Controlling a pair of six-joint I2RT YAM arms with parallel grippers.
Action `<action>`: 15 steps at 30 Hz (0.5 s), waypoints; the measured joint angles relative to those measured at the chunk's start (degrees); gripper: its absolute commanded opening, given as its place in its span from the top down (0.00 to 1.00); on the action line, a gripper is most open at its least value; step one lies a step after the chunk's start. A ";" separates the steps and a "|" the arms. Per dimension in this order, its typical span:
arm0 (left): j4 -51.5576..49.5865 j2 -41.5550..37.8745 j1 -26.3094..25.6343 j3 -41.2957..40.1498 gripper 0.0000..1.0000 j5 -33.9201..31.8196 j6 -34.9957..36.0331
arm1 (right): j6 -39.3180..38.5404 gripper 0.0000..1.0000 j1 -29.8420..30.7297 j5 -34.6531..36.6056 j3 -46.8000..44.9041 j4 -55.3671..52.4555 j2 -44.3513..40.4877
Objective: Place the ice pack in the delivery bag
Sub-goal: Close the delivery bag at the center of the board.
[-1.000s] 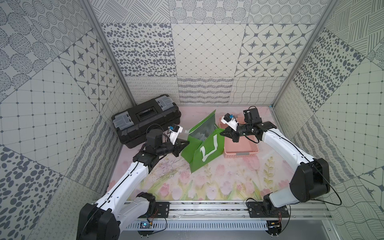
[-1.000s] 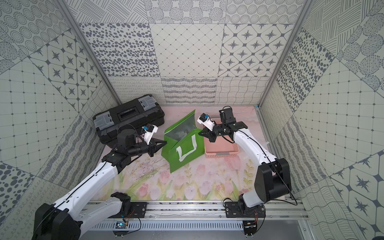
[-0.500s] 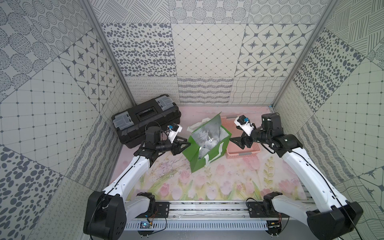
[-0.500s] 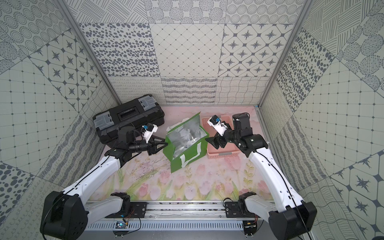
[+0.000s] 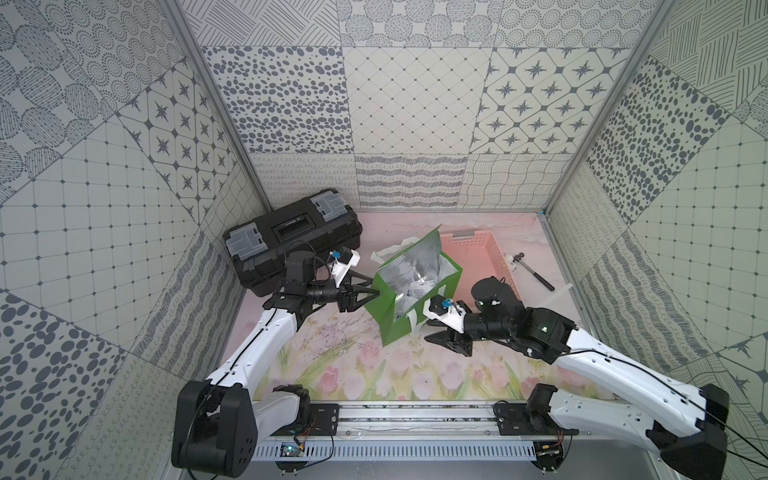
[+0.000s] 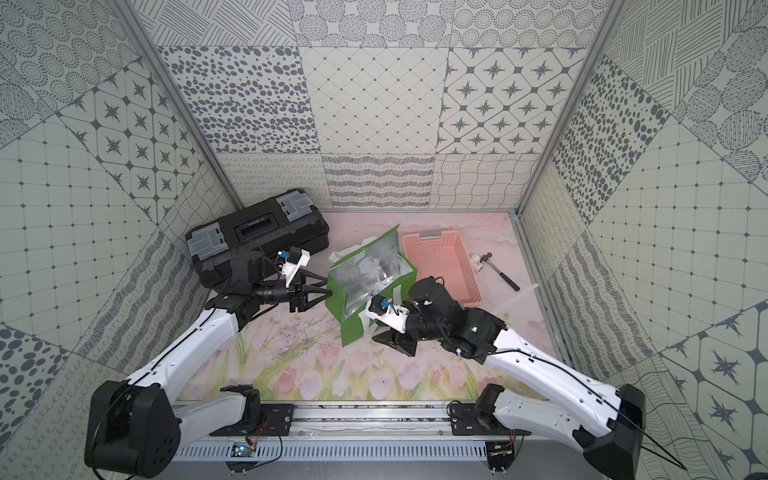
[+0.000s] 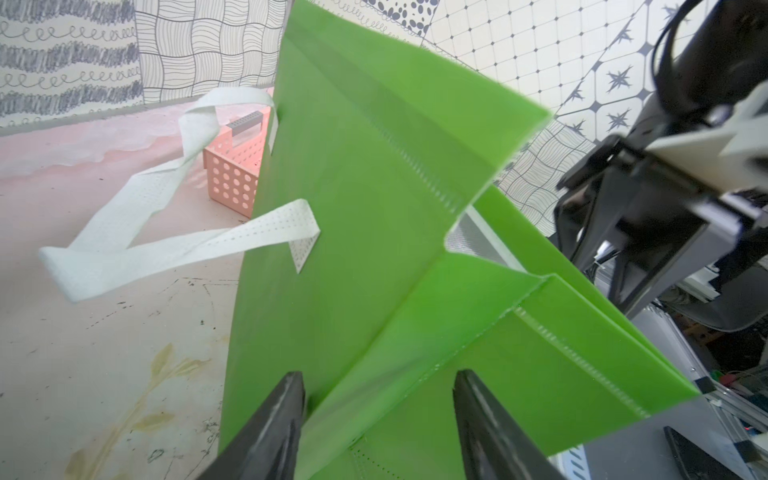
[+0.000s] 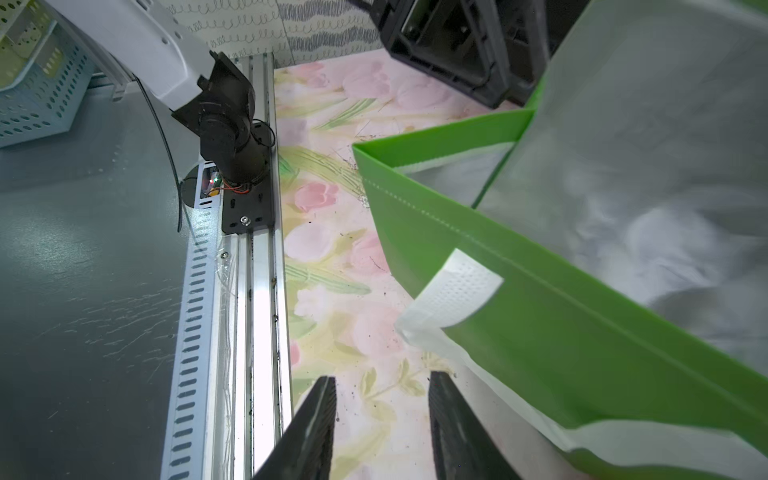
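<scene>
Standing mid-frame on the desk (image 5: 353, 374), the bag (image 5: 392, 328) gaped, an ice pack (image 5: 415, 288) apparently inside on the foil; left claw (image 7: 378, 376) wide astride its left corner, right claw (image 8: 382, 378) parted narrower, empty, lower right

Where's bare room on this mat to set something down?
Bare: the mat in front, between the delivery bag and the rail. Crowded: the back, with toolbox, pink basket and hammer; the left gripper and right gripper flank the bag.
</scene>
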 measured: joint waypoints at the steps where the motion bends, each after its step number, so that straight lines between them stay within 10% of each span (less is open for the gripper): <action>1: 0.04 0.24 0.02 0.00 0.41 0.68 -0.02 | 0.48 0.66 0.74 0.46 -0.39 1.92 1.90; 15: 2.32 -0.15 -0.17 -2.12 0.40 6.62 -2.56 | 2.62 0.78 -1.31 2.84 -1.18 23.82 11.69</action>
